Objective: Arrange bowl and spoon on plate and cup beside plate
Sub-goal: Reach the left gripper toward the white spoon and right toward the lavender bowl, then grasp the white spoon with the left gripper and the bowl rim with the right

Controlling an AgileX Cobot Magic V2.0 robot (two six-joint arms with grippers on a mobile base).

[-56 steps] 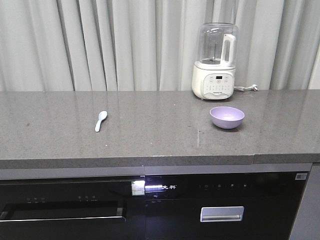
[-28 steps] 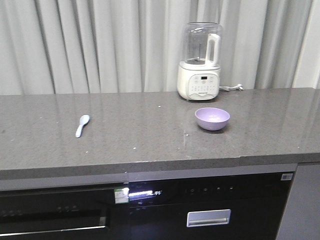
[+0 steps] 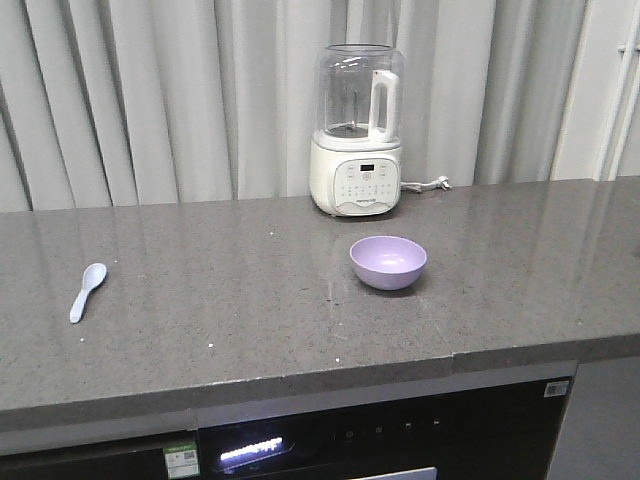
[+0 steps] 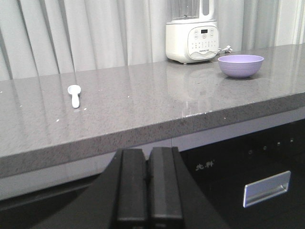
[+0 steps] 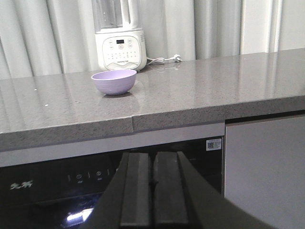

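Note:
The lavender bowl point(image 3: 388, 262) point(image 4: 240, 65) point(image 5: 114, 81) sits upright on the grey countertop point(image 3: 250, 310), in front of the blender. Far to the left lies the pale spoon point(image 3: 86, 290) point(image 4: 74, 95), its scoop pointing away from the front edge. Neither the plate nor the cup shows in any view. Below the counter edge, facing the dark appliance fronts, my left gripper point(image 4: 148, 151) is shut and empty. My right gripper point(image 5: 152, 155) is likewise shut with nothing in it, low in front of the counter.
A white blender point(image 3: 357, 132) with a clear jug stands at the back by the curtain, its cord point(image 3: 428, 184) trailing right. Dark built-in appliances point(image 3: 380, 440) sit under the counter. A light cabinet panel point(image 5: 264, 167) is at the lower right.
The front view has shifted: bowl, spoon and blender have all slid leftward in the picture and the counter looks nearer. The objects keep their places on the counter.

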